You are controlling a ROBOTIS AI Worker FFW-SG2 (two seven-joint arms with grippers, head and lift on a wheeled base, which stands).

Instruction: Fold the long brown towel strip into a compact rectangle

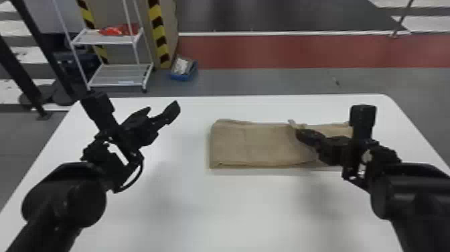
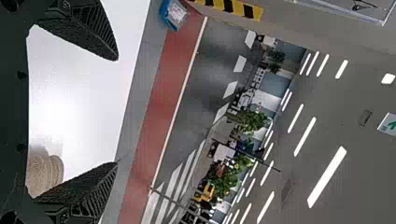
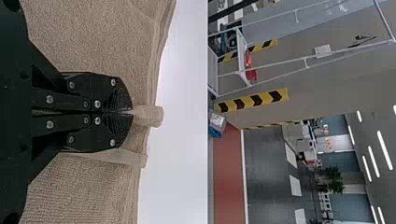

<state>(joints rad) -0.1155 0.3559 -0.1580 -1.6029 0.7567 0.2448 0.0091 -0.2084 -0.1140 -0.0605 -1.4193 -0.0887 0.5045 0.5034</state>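
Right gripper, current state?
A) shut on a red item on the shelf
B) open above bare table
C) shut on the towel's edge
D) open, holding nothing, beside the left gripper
C: the right gripper has its fingers together, with a pinched bit of the brown towel sticking out past their tips.

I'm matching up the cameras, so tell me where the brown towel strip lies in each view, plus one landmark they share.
Head view: the brown towel strip lies from the middle toward the right, partly behind the right gripper.
Left wrist view: part of it shows beside one open finger of the left gripper.
Right wrist view: it spreads on both sides of the closed fingers.
Shared landmark: red floor band.
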